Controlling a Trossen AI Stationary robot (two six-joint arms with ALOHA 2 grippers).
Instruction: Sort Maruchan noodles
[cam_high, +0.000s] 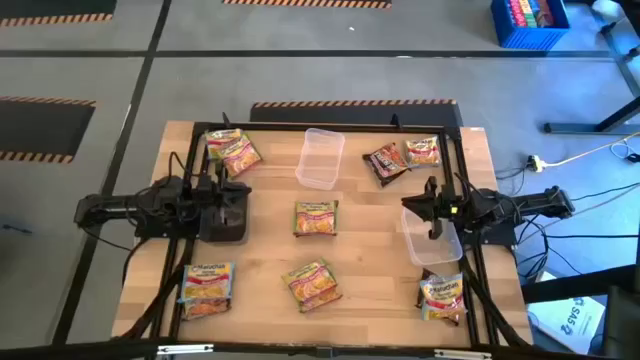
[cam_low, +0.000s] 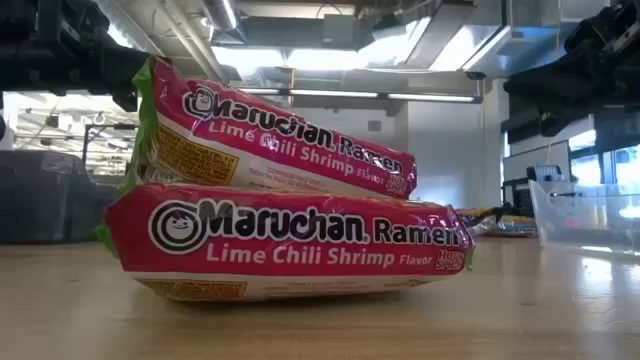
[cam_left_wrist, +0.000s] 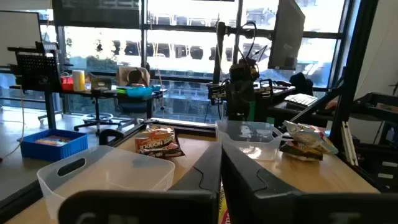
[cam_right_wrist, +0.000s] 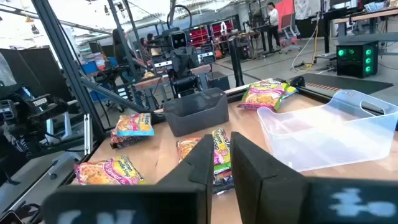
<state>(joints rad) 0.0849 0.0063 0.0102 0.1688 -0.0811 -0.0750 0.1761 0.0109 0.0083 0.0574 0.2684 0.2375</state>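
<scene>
Several Maruchan packets lie flat on the wooden table: two yellow-green ones at the far left, one in the middle, three overlapping pairs along the near edge, and a dark brown one beside another at the far right. In the low view, one pink Lime Chili Shrimp packet leans on a second. My left gripper hovers shut over a dark tub. My right gripper hovers over a clear tub, its fingers a narrow gap apart.
A third tub, clear, sits at the table's far middle. In the left wrist view it shows as the nearer clear tub. A black frame runs along the table's edges. Bare wood lies between the packets. Beyond the table are cables and a blue crate.
</scene>
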